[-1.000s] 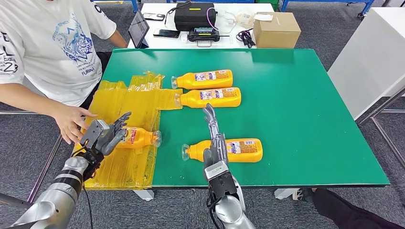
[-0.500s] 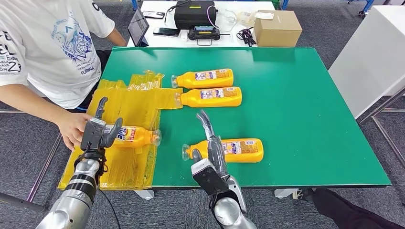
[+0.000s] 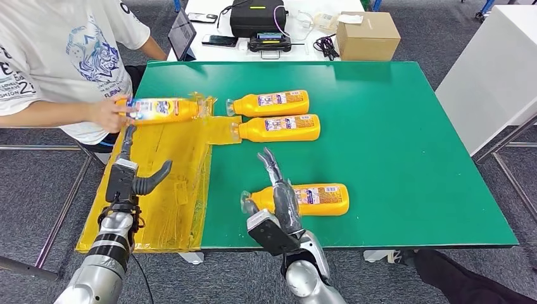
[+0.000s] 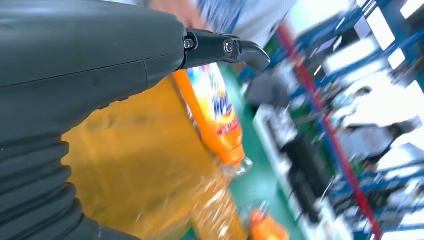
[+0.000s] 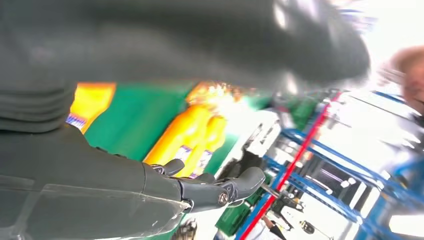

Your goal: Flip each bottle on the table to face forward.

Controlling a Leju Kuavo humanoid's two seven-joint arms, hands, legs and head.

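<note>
Three orange bottles lie on their sides on the green table (image 3: 392, 158): two at the back (image 3: 269, 103) (image 3: 278, 128) and one near the front (image 3: 320, 199). A person's hand (image 3: 107, 114) holds another orange bottle (image 3: 161, 109) over the far end of the yellow plastic sheet (image 3: 171, 164). My left hand (image 3: 130, 177) hovers over the sheet's near part, fingers apart and holding nothing. My right hand (image 3: 278, 204) stands by the near bottle's neck end, fingers stretched out, gripping nothing. In the left wrist view the person's bottle (image 4: 217, 112) lies beyond my hand (image 4: 225, 47).
A person in a white shirt (image 3: 57, 57) stands at the table's left side. Behind the green table, a white table carries a black case (image 3: 256, 19), a cardboard box (image 3: 366, 26) and cables. A white cabinet (image 3: 494, 76) stands to the right.
The bottle that lay by my left hand has gone with the person's hand to the sheet's far end. My left hand has turned and holds nothing. My right hand drew back slightly.
</note>
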